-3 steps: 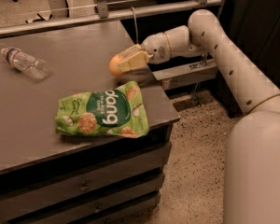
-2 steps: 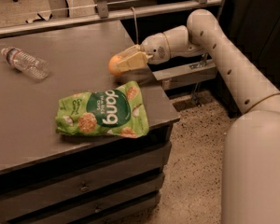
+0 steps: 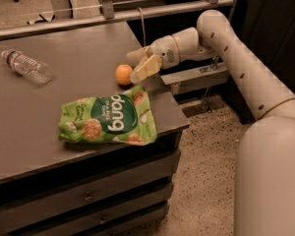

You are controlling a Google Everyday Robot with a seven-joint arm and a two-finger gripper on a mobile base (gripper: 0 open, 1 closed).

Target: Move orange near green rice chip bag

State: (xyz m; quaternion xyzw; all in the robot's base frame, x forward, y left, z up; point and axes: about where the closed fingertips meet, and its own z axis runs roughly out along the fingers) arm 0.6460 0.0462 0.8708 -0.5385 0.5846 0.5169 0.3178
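The orange rests on the grey table, just above the top right corner of the green rice chip bag, a small gap apart. The bag lies flat near the table's front right edge, "dang" circle facing up. My gripper is right beside the orange on its right side, low over the table. Its fingers are spread apart and hold nothing. The arm reaches in from the right.
A clear plastic water bottle lies on its side at the table's back left. A metal rail runs along the table's far edge. A lower shelf stands right of the table. Drawers sit under the tabletop.
The gripper held the orange above the table's right edge. Now the orange sits on the table by the bag, and the fingers have opened and drawn slightly right.
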